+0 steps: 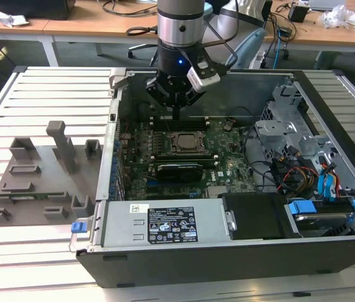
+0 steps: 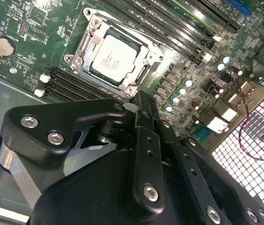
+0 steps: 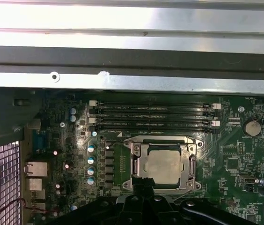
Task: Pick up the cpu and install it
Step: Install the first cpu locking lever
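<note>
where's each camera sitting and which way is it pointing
Exterior view: off the arm, looking down into the open computer case; the arm and black tool show.
First wrist view: on the arm, facing the green motherboard.
Second wrist view: on the arm, the tool's black linkage in front.
Both wrist views show the silver-grey square cpu in its socket.

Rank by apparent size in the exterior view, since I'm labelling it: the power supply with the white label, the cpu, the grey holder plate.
1. grey holder plate, about level with
2. power supply; it sits nearer the camera, so their order is unsure.
3. cpu, clearly smallest, in its socket beneath the gripper.
</note>
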You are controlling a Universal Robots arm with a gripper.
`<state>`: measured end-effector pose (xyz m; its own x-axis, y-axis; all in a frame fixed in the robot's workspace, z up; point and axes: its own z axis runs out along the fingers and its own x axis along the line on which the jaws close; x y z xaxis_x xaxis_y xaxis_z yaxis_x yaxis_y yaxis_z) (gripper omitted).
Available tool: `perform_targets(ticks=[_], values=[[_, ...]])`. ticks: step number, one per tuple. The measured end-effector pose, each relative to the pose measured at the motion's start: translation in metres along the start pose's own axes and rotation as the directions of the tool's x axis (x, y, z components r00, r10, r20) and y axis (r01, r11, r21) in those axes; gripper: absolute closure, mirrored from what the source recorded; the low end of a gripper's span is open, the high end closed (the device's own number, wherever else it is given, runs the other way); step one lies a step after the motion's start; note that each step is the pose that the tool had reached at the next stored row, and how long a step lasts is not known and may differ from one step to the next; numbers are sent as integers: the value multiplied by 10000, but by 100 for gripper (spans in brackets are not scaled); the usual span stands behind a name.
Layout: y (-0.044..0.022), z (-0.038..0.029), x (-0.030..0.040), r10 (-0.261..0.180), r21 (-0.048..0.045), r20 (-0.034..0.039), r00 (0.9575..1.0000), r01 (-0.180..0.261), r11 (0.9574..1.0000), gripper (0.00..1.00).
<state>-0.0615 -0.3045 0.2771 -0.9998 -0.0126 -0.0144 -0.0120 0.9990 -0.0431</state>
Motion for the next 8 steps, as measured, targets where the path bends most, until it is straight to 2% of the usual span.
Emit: perform_targets(ticks=[8], values=[[2, 36, 36, 0, 0, 1, 10000, 0, 10000, 89]])
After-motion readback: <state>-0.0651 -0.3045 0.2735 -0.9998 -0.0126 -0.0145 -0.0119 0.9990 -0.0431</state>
